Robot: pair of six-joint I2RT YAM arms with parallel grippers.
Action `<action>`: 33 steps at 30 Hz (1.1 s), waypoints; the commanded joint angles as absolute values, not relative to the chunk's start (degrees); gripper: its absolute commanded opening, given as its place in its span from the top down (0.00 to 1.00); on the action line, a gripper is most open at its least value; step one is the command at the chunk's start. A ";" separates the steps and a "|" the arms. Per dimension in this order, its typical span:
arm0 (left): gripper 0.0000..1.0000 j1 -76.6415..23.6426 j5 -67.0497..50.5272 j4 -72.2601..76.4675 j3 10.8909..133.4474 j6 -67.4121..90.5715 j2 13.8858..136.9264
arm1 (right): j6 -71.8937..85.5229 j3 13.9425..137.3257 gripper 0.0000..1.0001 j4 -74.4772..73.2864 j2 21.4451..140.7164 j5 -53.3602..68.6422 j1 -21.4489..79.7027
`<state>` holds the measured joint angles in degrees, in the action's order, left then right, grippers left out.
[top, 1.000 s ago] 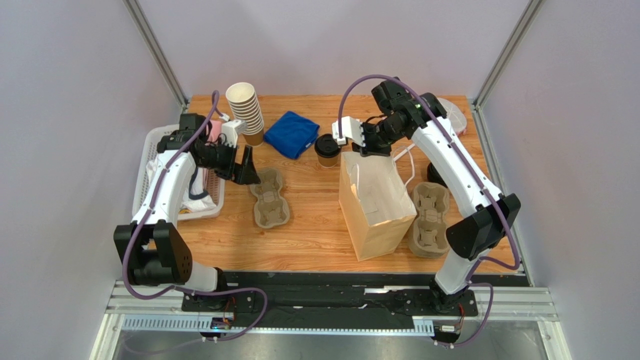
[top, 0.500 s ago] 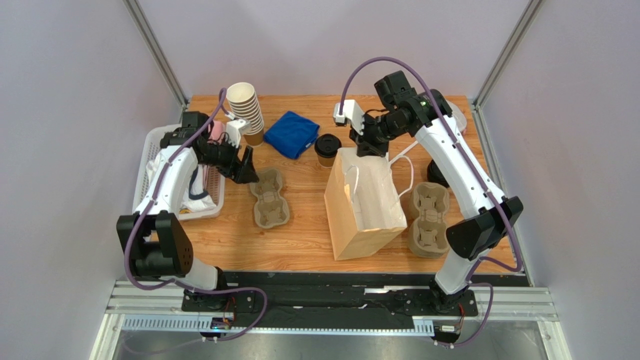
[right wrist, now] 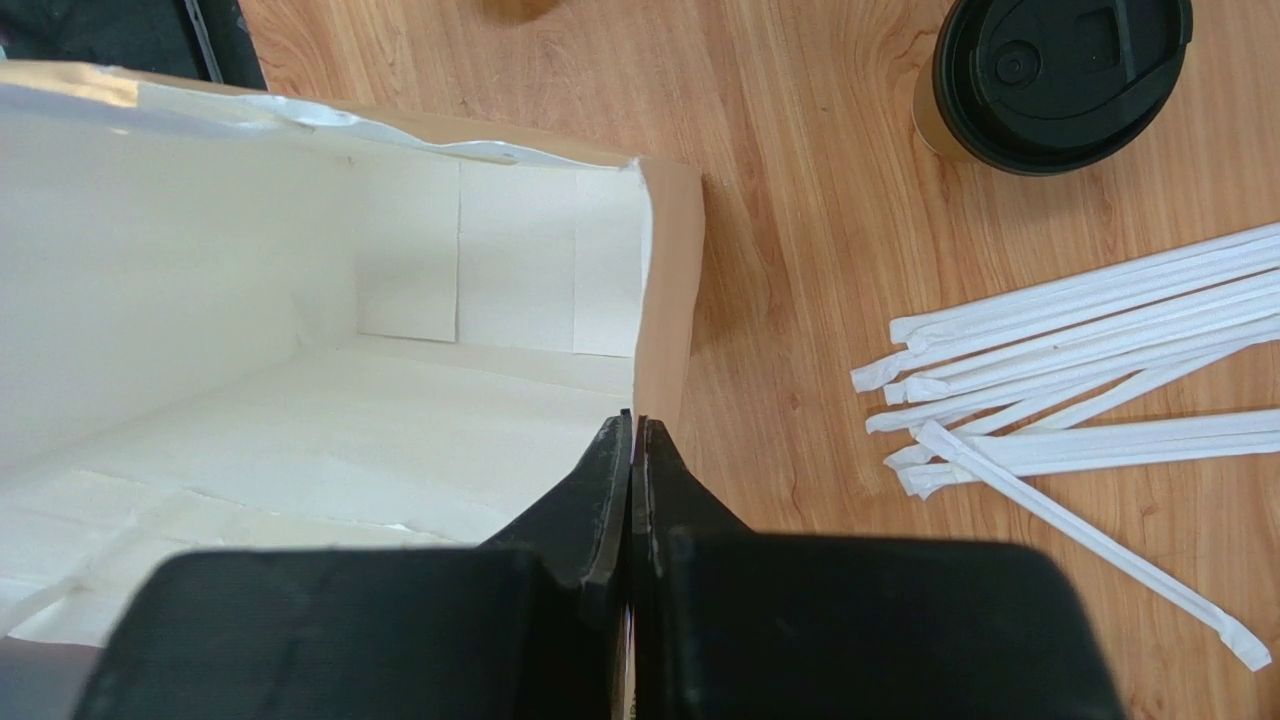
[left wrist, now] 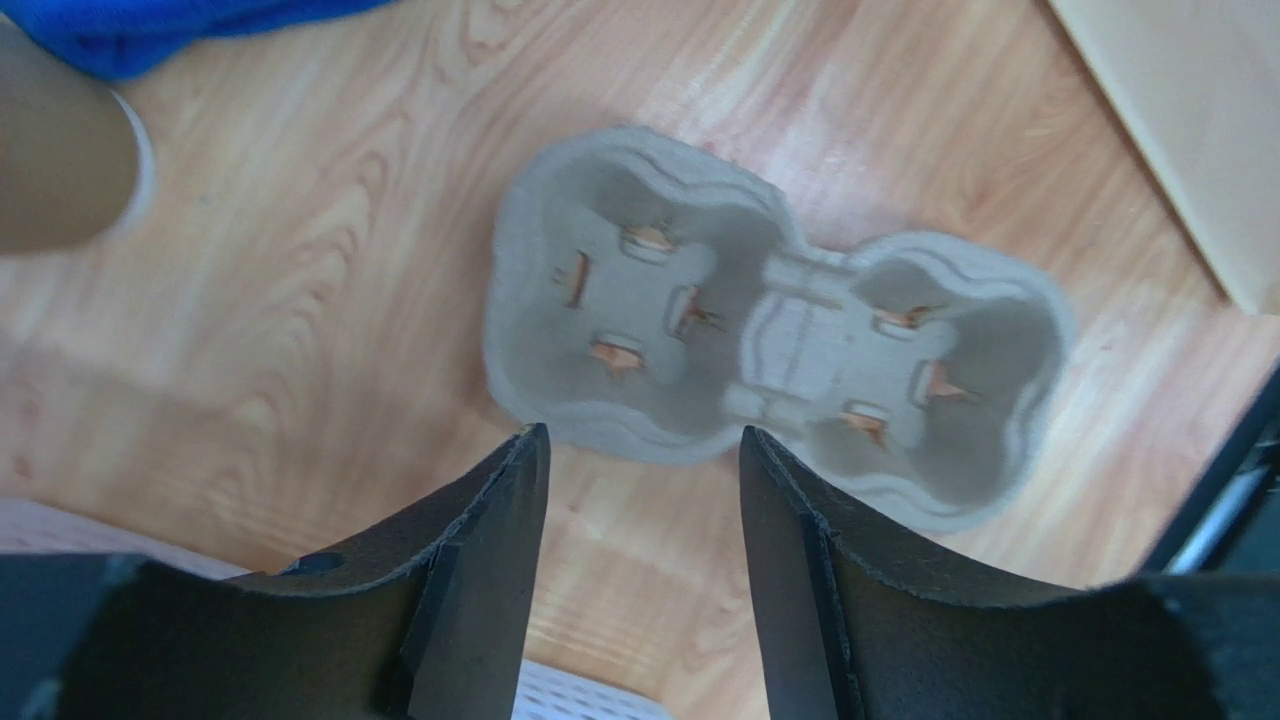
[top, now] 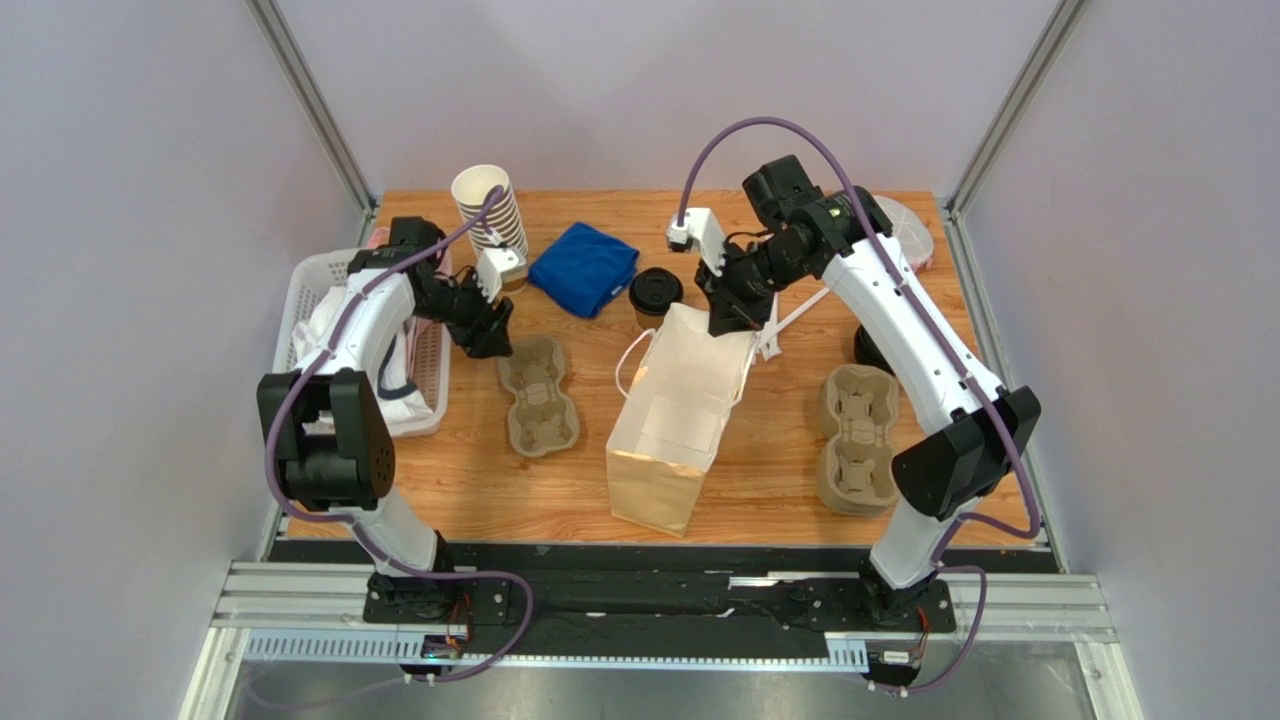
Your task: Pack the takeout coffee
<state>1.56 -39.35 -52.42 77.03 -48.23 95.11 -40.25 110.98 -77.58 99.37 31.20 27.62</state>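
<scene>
Wooden table (top: 774, 435): our right claw (right wrist: 631, 423) pinches the paper bag (top: 669, 428); we should stand it upright; left claw (left wrist: 643, 435) released.

In the right wrist view the takeout coffee (right wrist: 1052, 75) is cut off by the top edge, so that only its black lid and a sliver of brown wall are seen. There the paper bag (right wrist: 301, 300) is clipped by the left edge and the wrapped straws (right wrist: 1082, 338) by the right. In the left wrist view a blue cloth (left wrist: 150, 23) is cut at the top, and a brown shape (left wrist: 60, 150) at the left edge is blurred. From above, what lies in the basket (top: 421, 405) is partly covered by the left arm (top: 353, 323), and a dark thing (top: 867, 348) behind the right arm (top: 902, 323) cannot be identified.
</scene>
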 commanded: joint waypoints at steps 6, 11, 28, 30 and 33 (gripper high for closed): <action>0.44 0.26 -38.23 -50.10 84.72 -55.99 105.46 | -39.02 114.87 0.86 -95.45 101.07 32.35 27.77; 0.45 -1.76 -36.74 -49.40 85.08 -56.34 108.28 | -38.50 115.66 0.69 -95.45 101.16 31.73 27.77; 0.53 -3.60 -30.67 -43.51 82.71 -56.78 110.13 | -35.25 114.52 0.41 -95.45 98.26 30.50 25.40; 0.52 -3.52 -30.76 -43.77 82.62 -57.04 110.21 | -34.98 114.52 0.41 -95.45 97.91 30.50 25.40; 0.50 -3.52 -31.11 -44.21 83.23 -57.22 111.44 | -34.89 113.73 0.41 -95.45 97.82 30.15 25.40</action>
